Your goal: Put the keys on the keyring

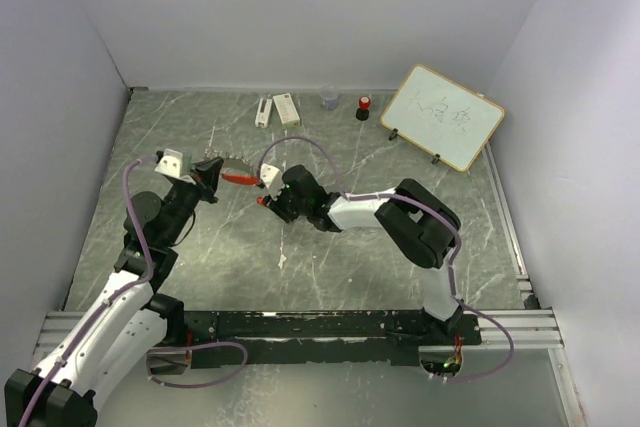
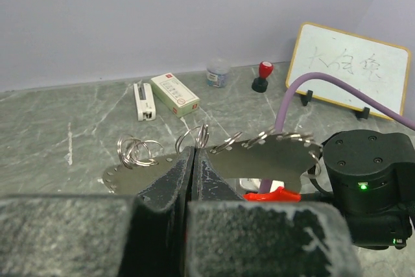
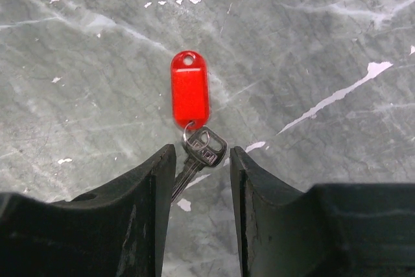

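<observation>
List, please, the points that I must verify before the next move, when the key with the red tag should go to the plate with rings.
1. Left jaws shut on the keyring plate: ok.
2. Rings stand free above the plate's upper edge: ok.
3. Key sits between the right jaws: ok.
4. Right jaws closed on the key: not ok, they stand apart.
5. Red tag lies ahead of the right jaws, not under them: ok.
6. Free height between the right arm and the plate: cannot tell.
</observation>
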Tool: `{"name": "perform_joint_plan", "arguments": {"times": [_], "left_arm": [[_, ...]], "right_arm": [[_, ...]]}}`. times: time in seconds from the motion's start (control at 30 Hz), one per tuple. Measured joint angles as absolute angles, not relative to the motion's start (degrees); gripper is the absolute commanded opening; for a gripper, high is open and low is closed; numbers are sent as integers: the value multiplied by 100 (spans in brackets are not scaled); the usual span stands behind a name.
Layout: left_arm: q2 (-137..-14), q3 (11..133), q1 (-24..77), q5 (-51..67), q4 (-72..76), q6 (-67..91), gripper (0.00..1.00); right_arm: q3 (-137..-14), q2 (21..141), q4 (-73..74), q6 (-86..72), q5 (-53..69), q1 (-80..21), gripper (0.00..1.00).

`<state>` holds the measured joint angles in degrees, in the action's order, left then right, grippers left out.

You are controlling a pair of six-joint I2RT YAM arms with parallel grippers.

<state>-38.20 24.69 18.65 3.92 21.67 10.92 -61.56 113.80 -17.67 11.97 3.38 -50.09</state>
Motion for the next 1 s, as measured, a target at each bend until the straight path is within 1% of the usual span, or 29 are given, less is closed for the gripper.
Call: {"name": "perform_joint_plan", "arguments": {"times": [0.1, 0.23, 0.27, 0.33, 0.37, 0.57, 0.7, 0.87, 1.0], "left_arm": [[-3791, 2469, 1857, 274, 2106, 1092, 7], [-3795, 2469, 1852, 207, 2069, 1092, 7], [-3795, 2469, 1848, 193, 2069, 1092, 7], [-3795, 2467, 1846, 167, 2069, 1092, 7], [-3795, 2467, 1841, 161, 2069, 1092, 7], [-3795, 2467, 1831, 148, 2067, 1092, 7], [-3813, 2467, 1826, 150, 2067, 1090, 7], [-3863, 2467, 1811, 176, 2069, 1090, 7], [-3968, 2467, 1804, 368, 2112, 1085, 7]], "right_arm": [[-6226, 11463, -1785, 1299, 309, -5026, 38], [-6368, 11627, -1933, 1396, 257, -5057, 30], [-6423, 11679, -1953, 1409, 246, -5063, 23], [-6469, 11743, -2012, 1450, 207, -5074, 6], [-6471, 11756, -2029, 1474, 189, -5074, 0], [-6449, 11773, -2137, 1490, 10, -5081, 0], [-6132, 11498, -2165, 1337, -67, -5085, 0], [-5924, 10731, -1979, 902, 95, -5026, 0], [-5905, 9876, -1975, 403, 427, -4821, 0]]}}
